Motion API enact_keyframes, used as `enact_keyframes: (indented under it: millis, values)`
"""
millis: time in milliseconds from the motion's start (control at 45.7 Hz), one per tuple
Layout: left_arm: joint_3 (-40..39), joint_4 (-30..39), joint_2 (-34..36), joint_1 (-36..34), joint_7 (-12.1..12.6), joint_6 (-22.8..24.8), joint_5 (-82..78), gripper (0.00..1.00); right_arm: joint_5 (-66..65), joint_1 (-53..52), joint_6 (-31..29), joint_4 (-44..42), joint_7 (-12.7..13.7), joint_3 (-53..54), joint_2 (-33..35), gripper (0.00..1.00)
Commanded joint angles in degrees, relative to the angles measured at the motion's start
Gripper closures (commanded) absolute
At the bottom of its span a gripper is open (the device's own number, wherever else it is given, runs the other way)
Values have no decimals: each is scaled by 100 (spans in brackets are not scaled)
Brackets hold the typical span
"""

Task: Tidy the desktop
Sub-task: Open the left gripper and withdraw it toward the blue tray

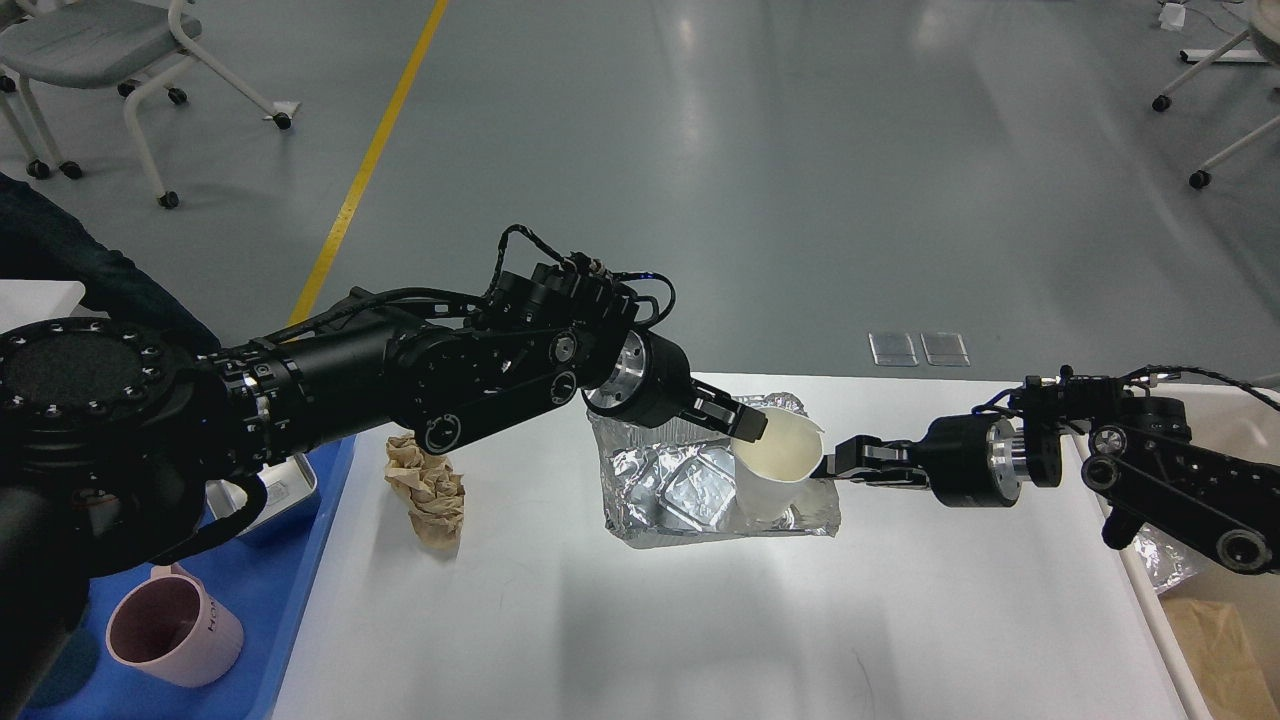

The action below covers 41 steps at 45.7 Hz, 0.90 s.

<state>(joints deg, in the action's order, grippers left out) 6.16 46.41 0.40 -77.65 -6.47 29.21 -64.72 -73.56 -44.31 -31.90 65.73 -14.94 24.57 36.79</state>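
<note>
Both hands grip one paper cup (778,462) above the white counter (700,620): left hand (745,420) pinching its rim, right hand (832,466) its side. Pulling apart could crush it onto the foil tray (680,490).

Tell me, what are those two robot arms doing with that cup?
Both grippers meet at a white paper cup over crumpled silver foil on the wide white desktop. The left gripper pinches its rim; the right gripper touches the other side. A crumpled brown paper wad waits nearby.

The desktop (700,640) (white) carries crumpled foil (690,485) and brown paper (428,490).
</note>
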Motion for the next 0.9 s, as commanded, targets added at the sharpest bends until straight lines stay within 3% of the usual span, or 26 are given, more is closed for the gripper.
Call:
enact_keyframes:
  millis: [0, 44, 131, 635, 745, 876]
  values:
    - [-141, -1, 118, -40, 23, -3, 187, 23, 0, 18, 0, 1, 0, -5, 13, 100]
    - [-325, -1, 328, -58, 23, -29, 397, 15, 0, 36, 0, 1, 0, -5, 22, 100]
    - [-414, 8, 759, -84, 23, -47, 574, 11, 9, 54, 0, 1, 0, -5, 57, 100]
    - [-783, 386, 3545, 188, -21, -249, 900, 10, 0, 71, 0, 1, 8, -31, 57, 100]
    - [-862, 631, 4125, 390, -39, -652, 917, 10, -9, 71, 0, -8, 8, -31, 48, 100]
    - [-941, 1395, 4907, 785, -39, -1355, 1093, 10, 0, 89, 0, 1, 0, -31, 65, 100]
